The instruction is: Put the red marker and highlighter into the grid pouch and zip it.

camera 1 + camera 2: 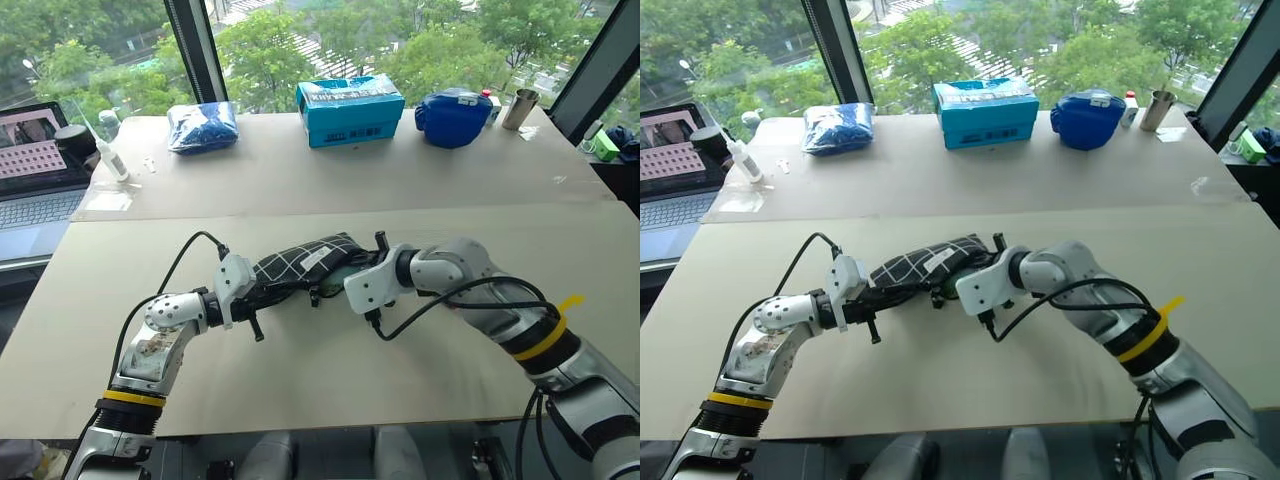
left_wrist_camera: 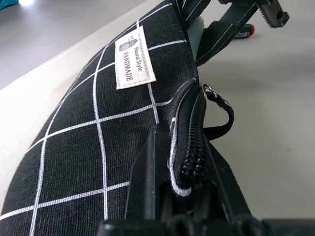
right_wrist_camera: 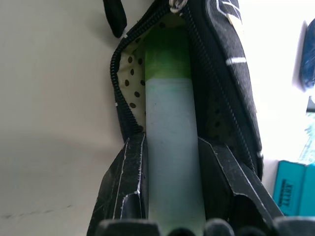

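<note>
One highlighter (image 3: 170, 147) sits pinched between the right pincer's (image 3: 170, 196) fingers, its green cap already inside the mouth of the one pouch (image 1: 300, 262) just ahead of that pincer. The left pincer (image 2: 189, 196) is pressed together on the pouch's zipper edge at the far end from the mouth, holding the pouch up off the surface (image 1: 330, 380) so the opening faces the right pincer. A small red-tipped thing (image 2: 244, 33) lies on the surface just beyond the pouch, past the left pincer; it may be the red marker, but it is too small to tell for sure.

The step in hand looks like feeding the highlighter in. Next, the right pincer would need to push along the pen's own line, deeper past the dotted lining, then let go without dragging it back out. The zipper pull (image 2: 219, 110) hangs loose beside the left pincer's grip, and zipping is not yet begun.

Farther beyond both pincers: one teal box (image 1: 350, 108), two blue bags (image 1: 203, 126), one metal cup (image 1: 519, 108).
</note>
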Motion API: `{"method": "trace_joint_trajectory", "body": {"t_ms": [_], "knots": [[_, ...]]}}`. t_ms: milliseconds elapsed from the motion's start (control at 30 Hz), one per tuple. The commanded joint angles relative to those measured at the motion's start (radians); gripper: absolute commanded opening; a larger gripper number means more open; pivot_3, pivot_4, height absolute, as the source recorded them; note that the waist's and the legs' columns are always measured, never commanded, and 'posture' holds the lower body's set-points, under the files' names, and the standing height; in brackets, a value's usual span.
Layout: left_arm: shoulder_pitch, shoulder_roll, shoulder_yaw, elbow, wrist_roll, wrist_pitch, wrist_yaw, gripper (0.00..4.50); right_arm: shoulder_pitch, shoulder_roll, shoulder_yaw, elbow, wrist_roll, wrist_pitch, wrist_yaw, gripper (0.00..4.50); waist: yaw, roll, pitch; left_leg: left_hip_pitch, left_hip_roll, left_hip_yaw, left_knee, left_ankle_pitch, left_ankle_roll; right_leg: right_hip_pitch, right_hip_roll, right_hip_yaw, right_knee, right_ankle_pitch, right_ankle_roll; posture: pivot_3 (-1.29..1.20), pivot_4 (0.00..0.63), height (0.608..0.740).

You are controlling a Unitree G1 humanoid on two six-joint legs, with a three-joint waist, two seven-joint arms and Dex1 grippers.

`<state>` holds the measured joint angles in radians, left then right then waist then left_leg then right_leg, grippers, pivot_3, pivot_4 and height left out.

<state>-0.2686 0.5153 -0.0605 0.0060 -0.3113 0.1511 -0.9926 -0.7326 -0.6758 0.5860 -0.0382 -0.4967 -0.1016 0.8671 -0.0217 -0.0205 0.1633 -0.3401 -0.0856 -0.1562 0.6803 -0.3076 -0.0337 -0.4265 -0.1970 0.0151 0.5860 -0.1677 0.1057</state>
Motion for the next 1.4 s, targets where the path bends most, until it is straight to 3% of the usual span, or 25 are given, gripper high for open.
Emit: {"method": "trace_joint_trajectory", "body": {"t_ms": [33, 233, 433, 667, 767, 1033, 1167, 1233, 1400], "knots": [[-0.021, -0.004, 0.008, -0.042, -0.016, -0.022, -0.006, 0.0, 0.014, 0.027, -0.002, 0.03, -0.002, -0.075, -0.008, 1.05, 0.0, 0.0, 0.0, 0.0, 0.0, 0.0, 0.0, 0.0, 0.0, 0.0, 0.0, 0.0, 0.0, 0.0, 0.0, 0.0, 0.15, 0.74], [-0.018, 0.002, 0.019, -0.039, -0.022, -0.021, -0.01, 0.0, 0.058, -0.038, -0.099, 0.012, 0.073, -0.015, 0.086, 1.05, 0.006, 0.0, 0.0, -0.001, 0.0, 0.0, 0.0, 0.0, 0.0, 0.0, 0.0, 0.0, -0.001, 0.0, 0.0, 0.0, 0.15, 0.74], [-0.027, 0.006, 0.01, -0.027, -0.015, -0.027, -0.023, 0.0, 0.068, 0.027, -0.216, -0.075, 0.226, 0.216, 0.15, 1.05, 0.0, 0.0, 0.0, 0.0, 0.0, 0.0, 0.0, 0.0, 0.0, 0.0, 0.0, 0.0, 0.0, 0.0, 0.0, 0.0, 0.15, 0.74], [-0.031, 0.005, -0.003, -0.016, -0.005, -0.038, -0.038, 0.0, 0.087, 0.073, -0.222, -0.128, 0.259, 0.362, 0.16, 1.05, 0.004, 0.0, 0.0, -0.001, 0.0, 0.0, 0.0, 0.0, 0.0, 0.0, 0.0, 0.0, -0.001, 0.0, 0.0, 0.0, 0.15, 0.74], [-0.035, 0.005, -0.003, -0.011, -0.005, -0.038, -0.044, 0.0, 0.072, 0.089, -0.185, -0.113, 0.213, 0.34, 0.134, 1.05, 0.003, 0.0, 0.0, -0.001, 0.0, -0.001, 0.0, 0.0, 0.0, 0.0, 0.0, 0.0, 0.0, 0.0, 0.0, 0.0, 0.15, 0.74], [-0.044, -0.004, 0.0, -0.006, -0.007, -0.036, -0.046, 0.0, 0.041, 0.11, -0.003, 0.023, -0.019, -0.004, -0.009, 1.05, 0.0, 0.0, 0.0, -0.001, 0.0, 0.0, 0.0, 0.0, 0.0, -0.001, 0.0, 0.0, 0.0, 0.0, 0.0, 0.0, 0.15, 0.74], [-0.039, -0.008, 0.005, -0.013, -0.008, -0.033, -0.039, 0.0, 0.011, 0.124, -0.012, 0.1, -0.04, -0.095, -0.064, 1.05, 0.0, 0.0, 0.0, 0.0, 0.0, 0.0, 0.0, 0.0, 0.0, -0.001, 0.0, 0.0, 0.0, 0.0, 0.0, 0.0, 0.15, 0.74], [-0.033, -0.008, 0.009, -0.018, -0.009, -0.032, -0.034, 0.0, 0.01, 0.136, -0.049, 0.099, 0.015, -0.074, -0.038, 2.06, 0.0, 0.0, 0.0, 0.0, 0.0, 0.0, 0.0, 0.0, 0.0, -0.001, 0.0, 0.0, 0.0, 0.0, 0.0, 0.0, 0.15, 0.74], [-0.02, -0.007, 0.013, -0.028, -0.012, -0.027, -0.024, 0.0, 0.008, 0.146, -0.167, 0.067, 0.147, 0.054, 0.026, 3.64, 0.0, 0.0, 0.0, -0.001, 0.0, -0.001, 0.0, 0.0, 0.0, -0.001, 0.0, 0.0, 0.0, 0.0, 0.0, 0.0, 0.15, 0.74]]}}
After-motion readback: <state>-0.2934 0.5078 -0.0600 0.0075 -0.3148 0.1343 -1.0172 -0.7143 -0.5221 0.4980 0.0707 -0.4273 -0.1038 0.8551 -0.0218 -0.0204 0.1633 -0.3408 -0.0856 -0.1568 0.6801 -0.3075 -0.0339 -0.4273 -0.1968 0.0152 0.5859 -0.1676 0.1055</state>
